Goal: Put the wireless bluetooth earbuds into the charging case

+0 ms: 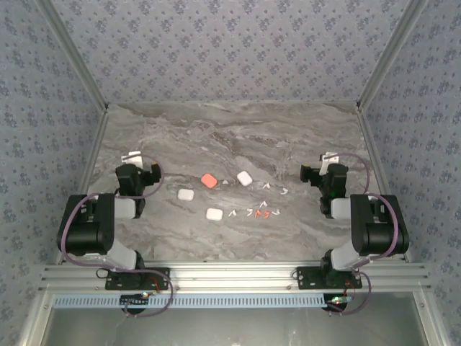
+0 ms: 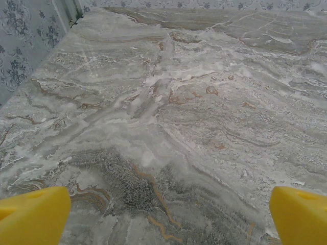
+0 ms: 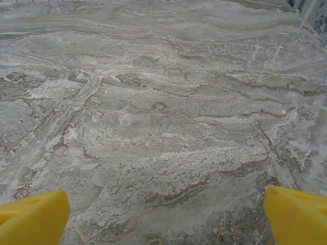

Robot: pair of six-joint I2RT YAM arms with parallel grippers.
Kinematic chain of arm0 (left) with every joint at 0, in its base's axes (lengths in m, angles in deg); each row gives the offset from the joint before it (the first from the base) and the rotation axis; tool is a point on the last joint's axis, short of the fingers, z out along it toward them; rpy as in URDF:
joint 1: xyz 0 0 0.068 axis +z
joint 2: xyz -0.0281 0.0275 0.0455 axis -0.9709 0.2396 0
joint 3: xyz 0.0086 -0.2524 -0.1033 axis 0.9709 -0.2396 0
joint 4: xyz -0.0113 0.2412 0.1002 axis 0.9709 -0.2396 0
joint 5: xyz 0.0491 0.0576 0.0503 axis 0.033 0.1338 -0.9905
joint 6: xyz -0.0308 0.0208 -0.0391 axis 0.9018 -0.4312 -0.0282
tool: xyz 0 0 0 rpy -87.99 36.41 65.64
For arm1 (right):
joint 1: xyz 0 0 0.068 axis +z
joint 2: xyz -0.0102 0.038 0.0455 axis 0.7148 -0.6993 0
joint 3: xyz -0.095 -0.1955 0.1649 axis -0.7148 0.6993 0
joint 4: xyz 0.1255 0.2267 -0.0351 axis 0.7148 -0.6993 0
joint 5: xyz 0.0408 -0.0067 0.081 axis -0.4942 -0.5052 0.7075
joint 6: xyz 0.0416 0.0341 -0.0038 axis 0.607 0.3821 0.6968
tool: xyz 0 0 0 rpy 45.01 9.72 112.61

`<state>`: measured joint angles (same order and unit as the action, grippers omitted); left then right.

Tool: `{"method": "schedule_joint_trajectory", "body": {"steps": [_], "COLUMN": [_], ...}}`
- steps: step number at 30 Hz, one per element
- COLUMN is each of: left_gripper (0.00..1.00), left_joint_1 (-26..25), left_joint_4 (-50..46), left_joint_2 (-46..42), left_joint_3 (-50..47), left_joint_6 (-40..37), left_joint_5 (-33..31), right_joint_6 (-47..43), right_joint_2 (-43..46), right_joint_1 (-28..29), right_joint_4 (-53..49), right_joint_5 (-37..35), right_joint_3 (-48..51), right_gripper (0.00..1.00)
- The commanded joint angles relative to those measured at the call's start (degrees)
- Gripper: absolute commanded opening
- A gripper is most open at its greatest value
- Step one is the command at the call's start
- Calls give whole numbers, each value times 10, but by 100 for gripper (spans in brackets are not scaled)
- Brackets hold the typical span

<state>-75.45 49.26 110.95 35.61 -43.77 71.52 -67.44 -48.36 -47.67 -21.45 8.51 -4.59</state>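
**Both your grippers stand wide open and empty; the earbuds lie loose on the marble between the arms.**

Your left gripper (image 1: 132, 156) has its yellow fingertips (image 2: 33, 214) spread to the edges of its wrist view, with nothing between them but the grey marble tabletop (image 2: 168, 102). Your right gripper (image 1: 330, 157) is parted the same way and holds nothing. Both sit well apart from the task's things, which lie mid-table between the arms. There you have an orange-red case (image 1: 209, 180), a right white case (image 1: 244, 178) beside it, a left white case (image 1: 186, 193) and a near white case (image 1: 214, 213). The earbuds (image 1: 249, 213) lie scattered on the marble to the right of the cases. A near row of white ones has two red earbuds (image 1: 261, 214) among them, and a few more white ones lie farther back around the right white case.
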Motion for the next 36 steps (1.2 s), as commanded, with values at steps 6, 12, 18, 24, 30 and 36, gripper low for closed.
{"method": "schedule_joint_trajectory", "body": {"steps": [6, 12, 18, 24, 30, 36], "left_gripper": [99, 99, 99, 99, 99, 99], "left_joint_1": [-1, -1, -1, -1, -2, -2], "left_joint_4": [-2, -2, -3, 1, -99, -311], "left_joint_2": [-2, -1, -1, -3, -104, -211], "left_joint_3": [10, 10, 10, 9, 16, 85], "left_joint_6": [4, 4, 5, 6, 15, 123], "left_joint_5": [5, 5, 5, 1, -17, 50], "right_joint_6": [-4, -5, -5, -5, -5, 16], "right_joint_2": [-1, -1, -1, -1, 49, 135], "right_joint_1": [-1, 0, 0, 0, -6, 24], "right_joint_4": [5, 4, 5, 5, -94, -306], "right_joint_5": [-6, -7, -7, -6, 22, 42], "right_joint_3": [-11, -11, -11, -11, -43, -110], "right_gripper": [100, 100, 100, 100, 100, 100]}}
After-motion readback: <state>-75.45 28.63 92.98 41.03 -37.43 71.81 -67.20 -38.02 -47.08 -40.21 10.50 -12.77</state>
